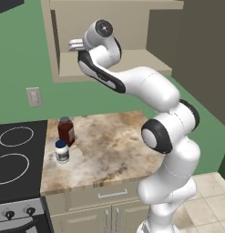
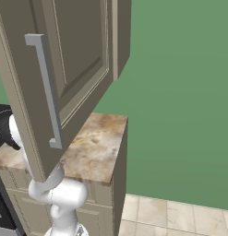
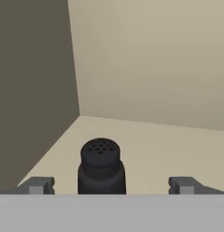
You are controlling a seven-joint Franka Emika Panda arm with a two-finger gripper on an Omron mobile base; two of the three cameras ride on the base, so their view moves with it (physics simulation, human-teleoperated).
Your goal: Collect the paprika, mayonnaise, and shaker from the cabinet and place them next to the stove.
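The black shaker [image 3: 100, 166] stands on the cabinet floor [image 3: 168, 145], near the left wall, in the hand view. My gripper [image 3: 112, 186] is open, with one fingertip [image 3: 40, 185] on each side of the shaker and wide gaps between. In the left base view my gripper [image 1: 74, 44] reaches into the beige cabinet [image 1: 132, 61]. The red-brown paprika bottle [image 1: 66, 130] and the white mayonnaise jar [image 1: 62, 151] stand upright on the counter, just right of the black stove [image 1: 13, 154].
The marble counter [image 1: 109, 145] stretches to the right of the two jars. An open cabinet door [image 2: 64, 69] with a grey handle [image 2: 46, 87] hides most of the arm in the right base view. A wall switch plate [image 1: 34, 96] sits above the stove.
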